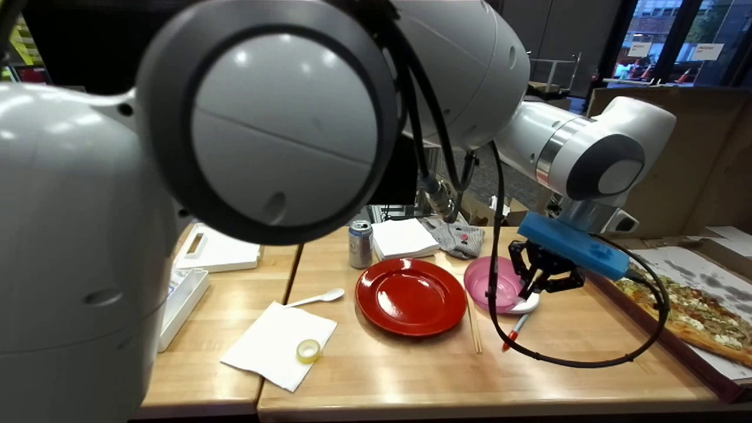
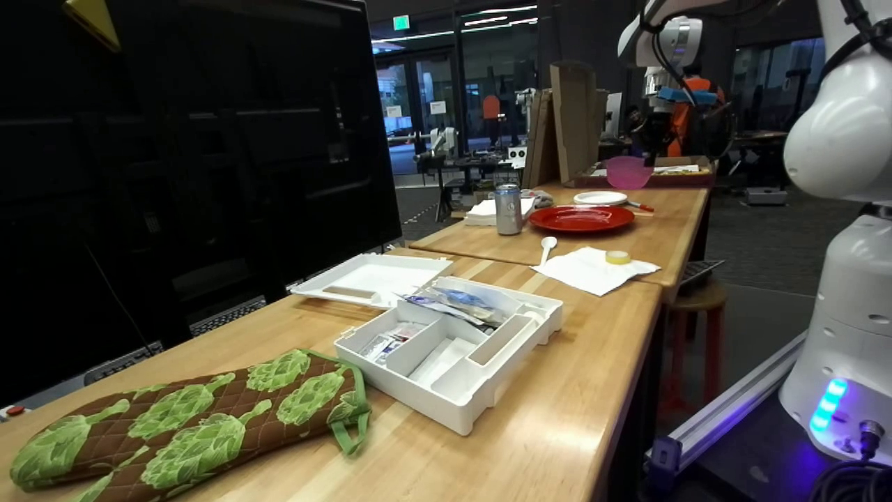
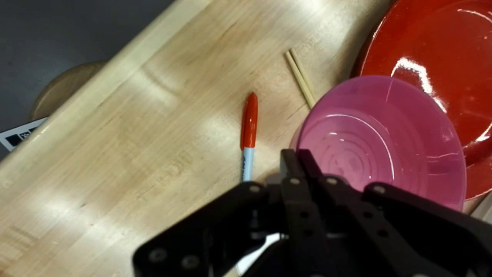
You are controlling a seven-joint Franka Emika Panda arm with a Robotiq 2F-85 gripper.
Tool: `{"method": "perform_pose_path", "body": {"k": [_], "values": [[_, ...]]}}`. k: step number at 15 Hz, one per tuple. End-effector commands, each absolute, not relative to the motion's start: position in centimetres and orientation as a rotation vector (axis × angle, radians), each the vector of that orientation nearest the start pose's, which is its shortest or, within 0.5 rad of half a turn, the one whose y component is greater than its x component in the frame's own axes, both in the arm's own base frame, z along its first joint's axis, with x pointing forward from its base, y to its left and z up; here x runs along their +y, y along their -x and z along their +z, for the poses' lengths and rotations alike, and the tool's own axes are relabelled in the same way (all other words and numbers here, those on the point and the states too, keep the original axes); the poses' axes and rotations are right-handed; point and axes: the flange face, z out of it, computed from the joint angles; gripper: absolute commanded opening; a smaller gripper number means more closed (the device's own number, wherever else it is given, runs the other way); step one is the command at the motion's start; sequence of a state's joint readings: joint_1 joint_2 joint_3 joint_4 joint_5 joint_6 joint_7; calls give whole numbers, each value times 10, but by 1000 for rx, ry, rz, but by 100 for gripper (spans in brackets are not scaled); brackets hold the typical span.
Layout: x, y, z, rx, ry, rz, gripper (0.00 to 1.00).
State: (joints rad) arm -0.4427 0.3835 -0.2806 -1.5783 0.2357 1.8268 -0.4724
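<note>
My gripper is shut on the near wall of a translucent pink bowl, one finger inside and one outside. The gripper and the bowl also show in an exterior view. In an exterior view the bowl hangs above the table, over a white plate. A red-capped marker lies beside the gripper. Wooden chopsticks lie partly hidden under the bowl in the wrist view. A glossy red plate is beyond the bowl there.
A can, white napkins and grey cloth stand behind the red plate. A spoon and tape roll lie left. A pizza box is right. A white organizer and oven mitt lie farther along.
</note>
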Motion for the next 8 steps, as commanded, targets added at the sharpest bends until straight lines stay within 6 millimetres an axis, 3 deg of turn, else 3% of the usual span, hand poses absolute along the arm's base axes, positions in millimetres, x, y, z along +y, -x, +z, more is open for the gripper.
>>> {"method": "perform_pose_path", "body": {"k": [1,8], "values": [[-415,-530,407,498,2906,115,1],[-452,-528,381,575,2831,243,1]]}}
